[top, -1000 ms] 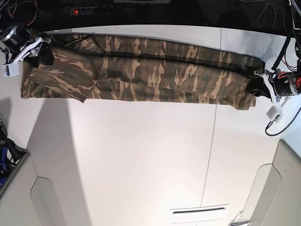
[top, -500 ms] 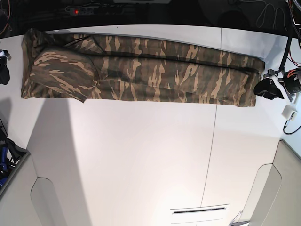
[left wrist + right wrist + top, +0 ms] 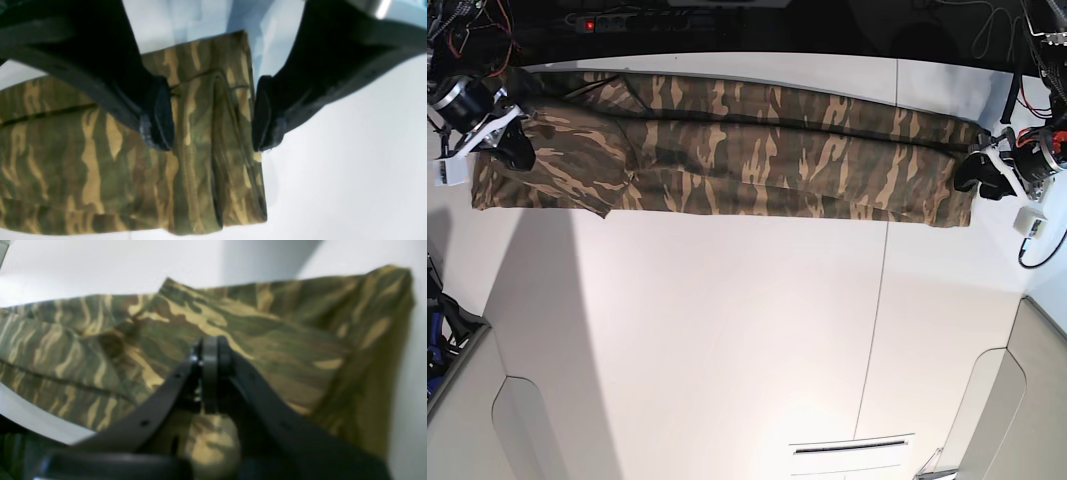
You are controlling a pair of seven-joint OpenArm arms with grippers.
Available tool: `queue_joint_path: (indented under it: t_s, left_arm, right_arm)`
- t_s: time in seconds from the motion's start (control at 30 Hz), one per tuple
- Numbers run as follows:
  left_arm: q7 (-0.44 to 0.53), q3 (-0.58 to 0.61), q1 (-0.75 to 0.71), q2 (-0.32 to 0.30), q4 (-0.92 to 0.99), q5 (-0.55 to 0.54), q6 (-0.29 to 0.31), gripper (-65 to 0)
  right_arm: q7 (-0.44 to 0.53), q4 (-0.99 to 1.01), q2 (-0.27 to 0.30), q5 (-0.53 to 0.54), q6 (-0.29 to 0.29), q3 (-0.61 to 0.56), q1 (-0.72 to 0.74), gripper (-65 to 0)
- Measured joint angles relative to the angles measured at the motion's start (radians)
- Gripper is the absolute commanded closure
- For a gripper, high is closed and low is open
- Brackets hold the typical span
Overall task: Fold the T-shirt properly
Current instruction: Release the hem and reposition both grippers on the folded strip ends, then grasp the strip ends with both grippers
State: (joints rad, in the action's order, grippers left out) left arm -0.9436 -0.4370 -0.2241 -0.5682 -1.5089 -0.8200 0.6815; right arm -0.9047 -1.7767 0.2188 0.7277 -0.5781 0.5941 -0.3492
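T-shirt (image 3: 727, 150): camouflage garment, folded into a long narrow band, lying flat along the far edge of the white tabletop (image 3: 727, 340). Left gripper (image 3: 213, 115): positioned at one short end of the T-shirt, jaws apart, straddling the folded hem without clamping it. Right gripper (image 3: 209, 350): positioned over the opposite, sleeve end of the T-shirt, jaws pressed together, nothing visibly caught between them. Power strip (image 3: 622, 20): beyond the T-shirt, in the dark background, red light showing.

T-shirt (image 3: 747, 150): olive, brown, tan camo w/ dark seams; table (image 3: 727, 330) white.
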Motion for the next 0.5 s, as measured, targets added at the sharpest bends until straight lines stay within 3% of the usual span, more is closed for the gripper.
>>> queue_joint_path:
  t_s: [0.27,0.4,0.5]
  left_arm:
    - [0.039,0.000,0.000,0.017,0.000,0.099,-0.020,-39.6]
    - [0.055,0.000,0.000,0.018,0.000,0.114,-0.032,-45.9]
    - [0.055,0.000,0.000,0.023,0.006,0.117,-0.042,-46.1]
  right_arm:
    - [0.015,0.112,0.000,-0.006,0.002,-0.054,0.007,0.0]
    - [0.014,0.113,0.000,-0.006,0.002,-0.054,0.008,0.0]
    - [0.015,0.113,0.000,0.002,0.002,-0.054,0.008,0.0]
